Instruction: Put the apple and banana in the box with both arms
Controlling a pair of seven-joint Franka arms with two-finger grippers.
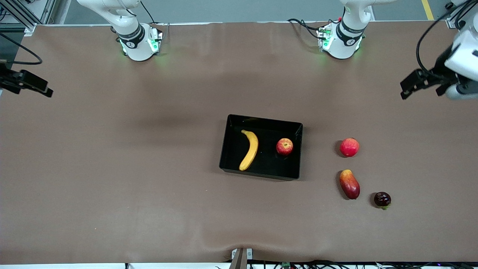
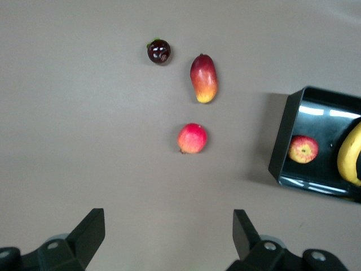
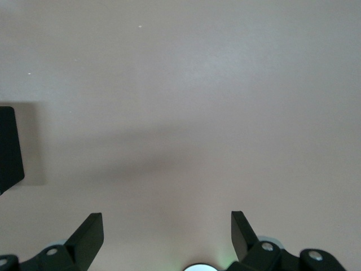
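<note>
The black box (image 1: pixel 225 145) sits mid-table. The yellow banana (image 1: pixel 250 150) lies in it toward the right arm's end, and the red apple (image 1: pixel 284 146) sits in it toward the left arm's end. My left gripper (image 1: pixel 409 87) is open and empty, held high over the left arm's end of the table, away from the box. My right gripper (image 1: pixel 41 89) is open and empty, held high over the right arm's end. The left wrist view shows the left gripper (image 2: pixel 169 228), the box (image 2: pixel 282 144), the apple (image 2: pixel 303 149) and part of the banana (image 2: pixel 350 155). The right wrist view shows the right gripper (image 3: pixel 167 228) and a corner of the box (image 3: pixel 8 149).
Three other fruits lie on the brown table beside the box toward the left arm's end: a pinkish-red round fruit (image 1: pixel 349 147), a red-yellow mango-shaped fruit (image 1: pixel 349 184) nearer the front camera, and a small dark fruit (image 1: pixel 382 199). They also show in the left wrist view.
</note>
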